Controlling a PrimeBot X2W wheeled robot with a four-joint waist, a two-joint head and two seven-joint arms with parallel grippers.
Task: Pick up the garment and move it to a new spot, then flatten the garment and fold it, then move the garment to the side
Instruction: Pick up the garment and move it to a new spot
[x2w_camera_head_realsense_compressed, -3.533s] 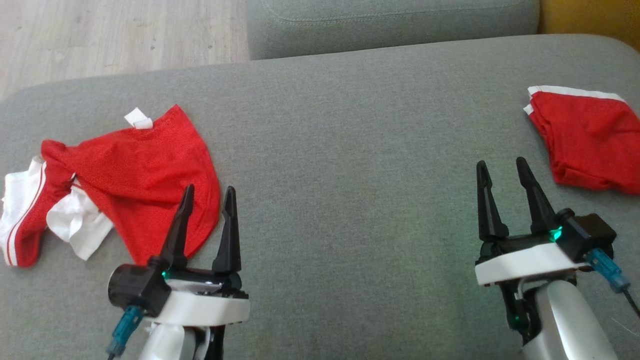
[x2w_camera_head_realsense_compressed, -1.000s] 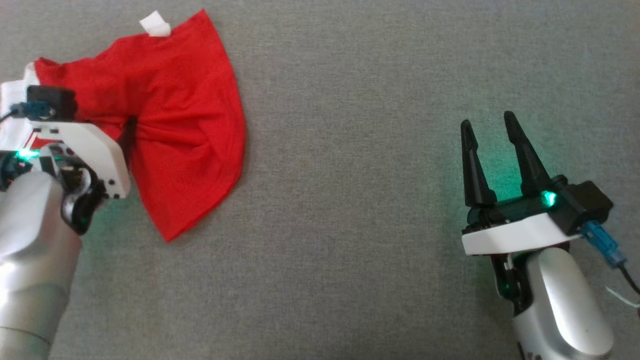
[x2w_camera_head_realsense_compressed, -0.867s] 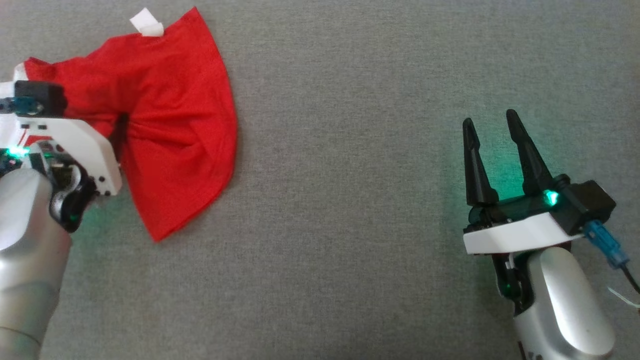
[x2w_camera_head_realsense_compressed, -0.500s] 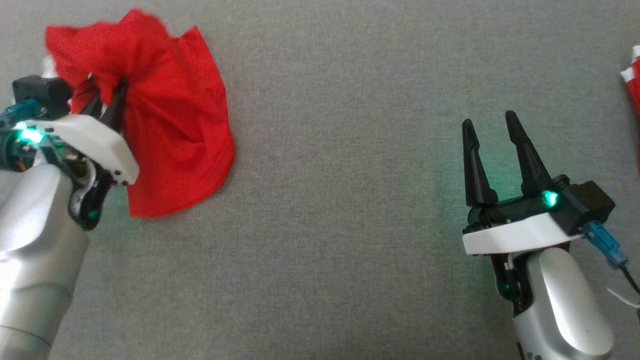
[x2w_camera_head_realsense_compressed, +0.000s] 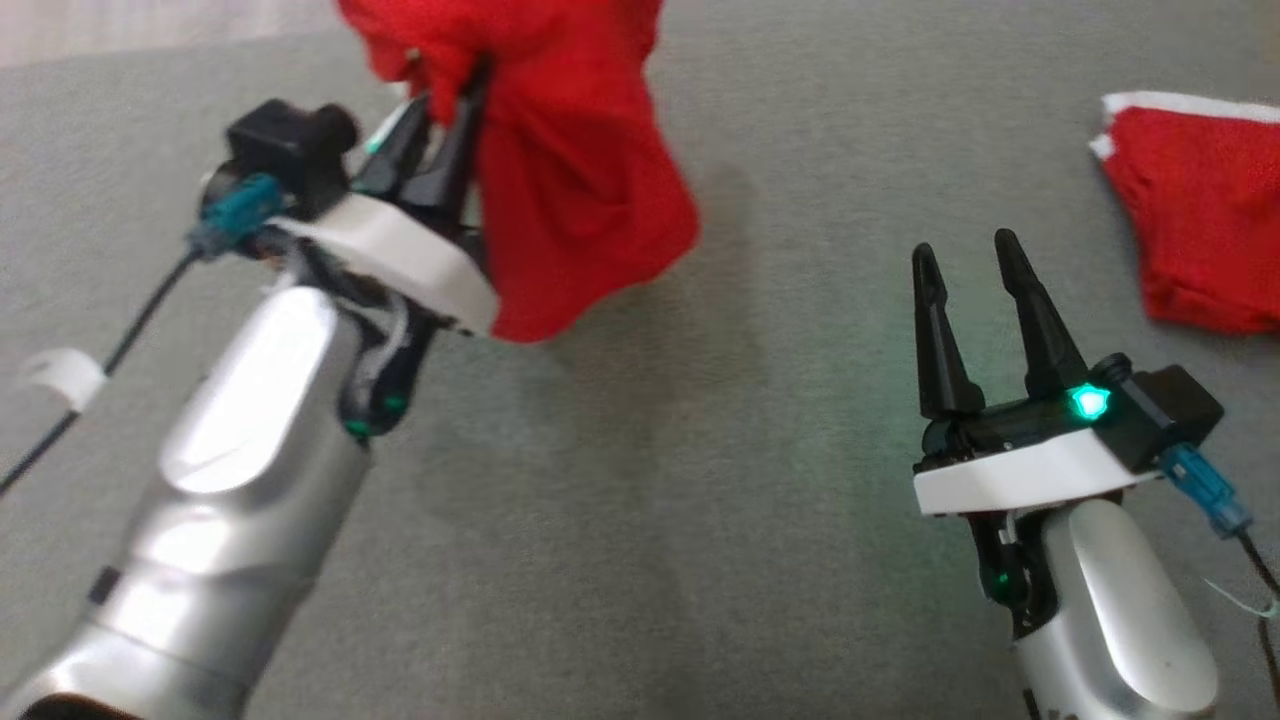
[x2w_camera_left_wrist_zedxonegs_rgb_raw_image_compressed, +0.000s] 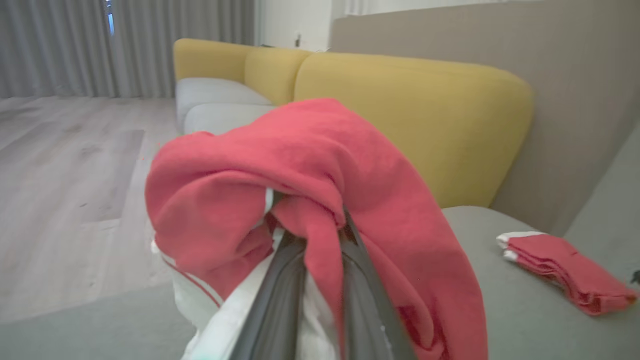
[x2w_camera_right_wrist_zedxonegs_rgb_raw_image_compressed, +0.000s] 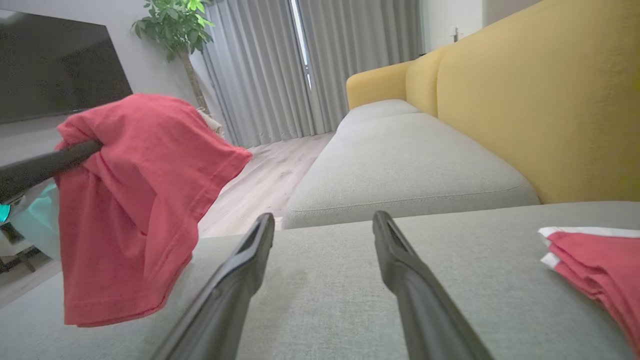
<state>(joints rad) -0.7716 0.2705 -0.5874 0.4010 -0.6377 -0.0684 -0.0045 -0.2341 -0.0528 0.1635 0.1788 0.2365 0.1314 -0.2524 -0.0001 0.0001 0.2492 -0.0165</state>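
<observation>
Red garment (x2w_camera_head_realsense_compressed: 585, 180) pinched in left claw (x2w_camera_head_realsense_compressed: 450, 88); right claw (x2w_camera_head_realsense_compressed: 962, 245) spread, empty; folded red cloth (x2w_camera_head_realsense_compressed: 1205, 210) nearby.

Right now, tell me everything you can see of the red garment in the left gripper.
The red garment is soft, opaque cloth with white trim and a narrow red stripe on the white part. It is bunched and draped over the left gripper, whose jaws are pinched shut on a fold. The rest hangs loose in folds above the grey cushion, casting a shadow there. Nothing else seems to touch it.
</observation>
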